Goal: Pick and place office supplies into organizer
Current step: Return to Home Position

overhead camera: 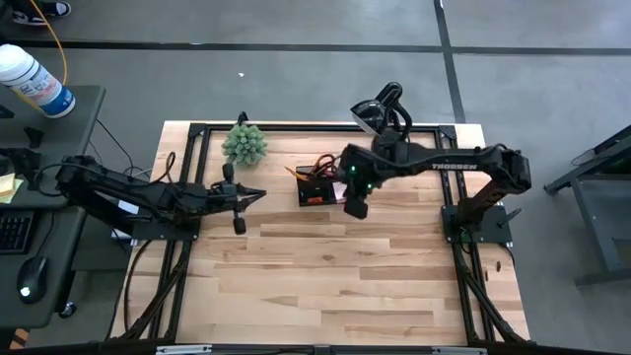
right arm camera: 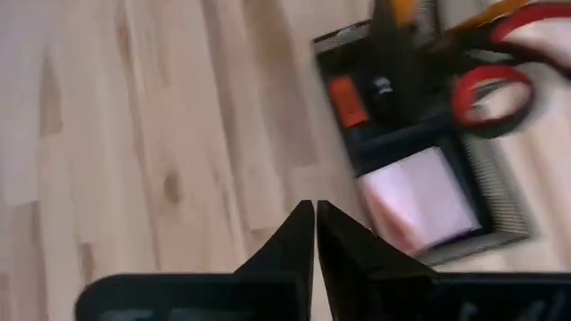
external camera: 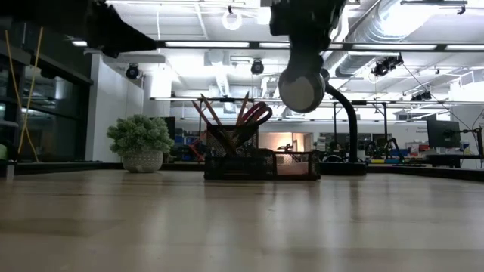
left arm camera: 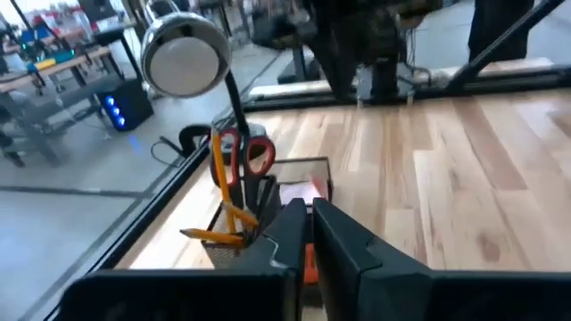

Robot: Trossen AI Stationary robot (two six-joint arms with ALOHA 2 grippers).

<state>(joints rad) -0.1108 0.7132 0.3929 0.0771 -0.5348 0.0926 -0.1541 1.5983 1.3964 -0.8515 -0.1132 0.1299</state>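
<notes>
Pale wooden planks with a visible grain make up the surface [overhead camera: 345, 286], edged by a black metal frame [overhead camera: 187, 133]. Near its far edge sits the organizer [overhead camera: 317, 187], a low black wire-mesh tray split into compartments. From its taller cup the red-handled scissors [external camera: 257, 113] stick up, loops uppermost, with thin yellow-orange pencils [left arm camera: 219, 165] leaning beside them. One more pencil lies tilted across the cup's rim. A square pink sticky-note pad [right arm camera: 419, 201] lies flat in a shallow compartment.

Just beside the organizer, on the side toward the right arm's base, the right end effector [right arm camera: 315, 209] hangs above bare wood. Its two dark tapered fingers are pressed together and grip nothing. On the organizer's opposite side and clear of it, the left end effector [left arm camera: 308, 207] points toward the tray, its fingers likewise closed and empty.

Behind the organizer stands a black lamp [external camera: 302, 89] with a curved neck and a round, domed head. Farther along the far edge, on the left arm's side of the organizer, is a green spiky plant [overhead camera: 245, 145] in a pale pot.
</notes>
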